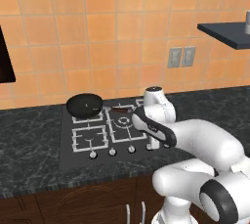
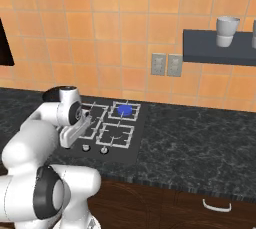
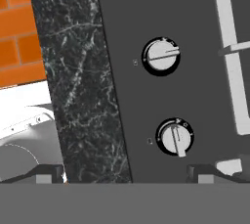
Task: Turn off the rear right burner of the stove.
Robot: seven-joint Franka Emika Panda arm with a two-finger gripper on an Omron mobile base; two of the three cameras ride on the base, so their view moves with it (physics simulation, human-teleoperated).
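The stove [image 1: 66,145] is a flat black cooktop with pale-grey grates, set into a dark marble counter. Its rear right burner [image 2: 124,109] glows bright blue; in the left base view my arm covers it. My gripper [image 1: 153,143] hangs low over the stove's front right, above the row of silver knobs [image 1: 112,152]. In the hand view the gripper [image 3: 127,174] is open, its fingertips [image 3: 49,173] set far apart with nothing between them. One knob [image 3: 175,138] lies just beyond the tips, and a second knob [image 3: 161,56] sits farther along the stove [image 3: 122,96].
A black pan [image 1: 84,104] sits on the rear left burner. To the stove's right the marble counter [image 2: 200,143] stretches on. A dark wall shelf [image 2: 215,47] carries a white cup [image 2: 227,32]. Two outlets [image 2: 166,65] are on the orange tiled wall.
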